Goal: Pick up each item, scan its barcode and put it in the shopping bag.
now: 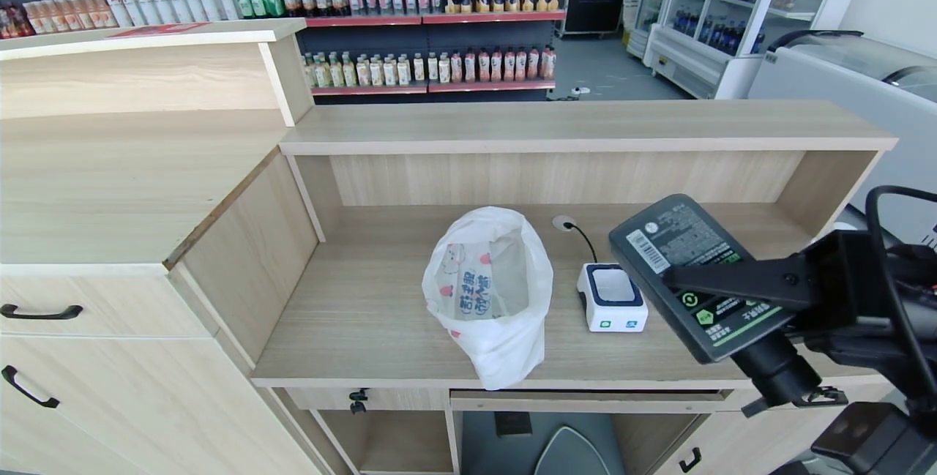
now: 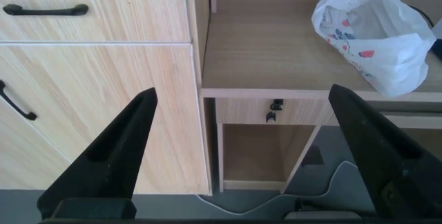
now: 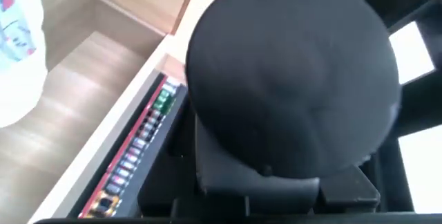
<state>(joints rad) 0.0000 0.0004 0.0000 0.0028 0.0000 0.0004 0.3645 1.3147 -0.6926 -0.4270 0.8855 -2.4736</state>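
My right gripper [image 1: 695,283] is shut on a flat dark grey package [image 1: 659,241], one finger lying across its printed face. The package hangs tilted above the counter's right part, just right of the white and blue scanner [image 1: 611,298], with its barcode label facing up at the far corner. In the right wrist view the package [image 3: 290,65] looms as a dark rounded shape. The white shopping bag [image 1: 489,292] stands open-mouthed at mid-counter, left of the scanner. My left gripper [image 2: 243,92] is open and holds nothing, high in front of the cabinet, with the bag [image 2: 373,30] farther off.
The wooden counter [image 1: 351,321] lies in a recess under a raised ledge [image 1: 585,127], with a side wall at its left. A black cable runs from the scanner to a hole [image 1: 564,223] at the back. Drawers with black handles [image 1: 40,312] fill the left.
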